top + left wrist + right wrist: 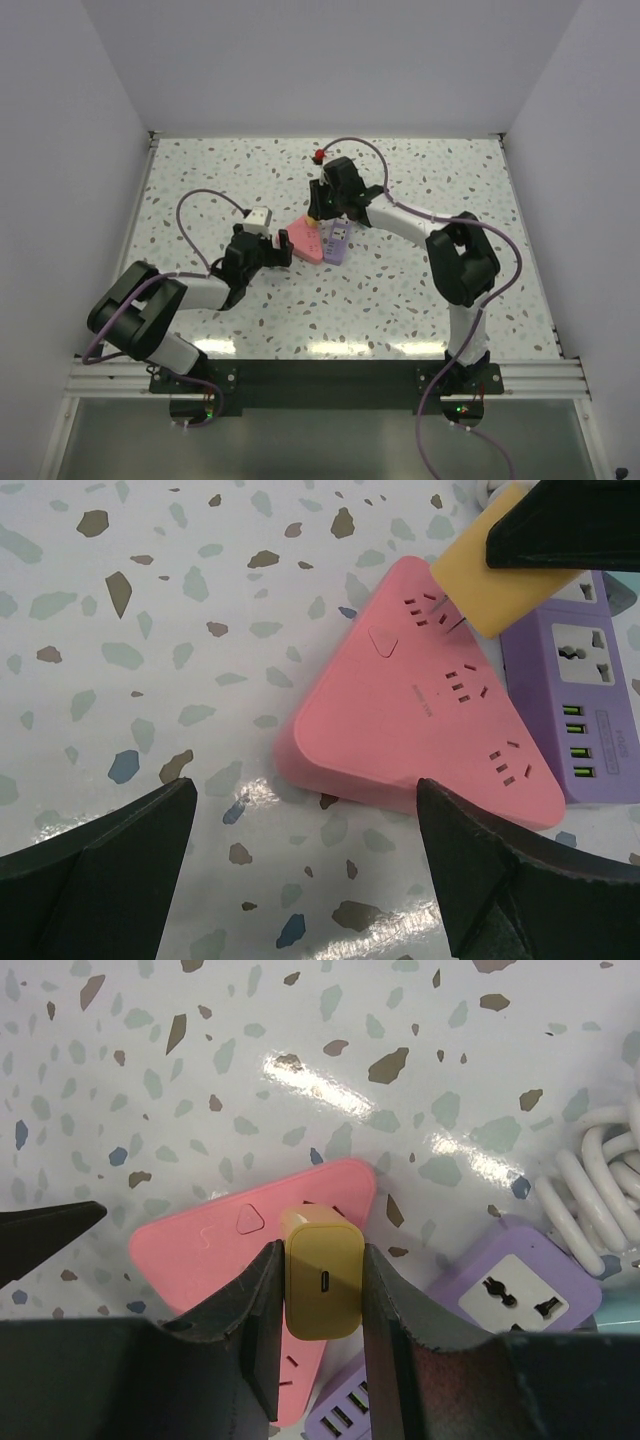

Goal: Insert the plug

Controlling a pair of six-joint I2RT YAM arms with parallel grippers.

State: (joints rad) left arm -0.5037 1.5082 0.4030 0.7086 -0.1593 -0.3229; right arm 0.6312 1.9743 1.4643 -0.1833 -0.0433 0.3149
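A pink triangular power strip point(303, 241) lies mid-table, seen also in the left wrist view point(420, 720) and the right wrist view point(205, 1250). My right gripper point(317, 212) is shut on a yellow plug point(322, 1280) and holds it upright over the strip's far corner. In the left wrist view the plug point(500, 580) hangs just above the strip, its thin prongs showing at the top socket's slots. My left gripper point(305, 800) is open and empty, low over the table. Its fingers straddle the strip's near corner without touching it.
A purple power strip point(337, 243) lies against the pink one's right side, seen also in the left wrist view point(590, 680) and the right wrist view point(520, 1285). A coiled white cable point(600, 1180) lies beyond it. A red piece point(320, 155) sits on my right gripper's camera cable.
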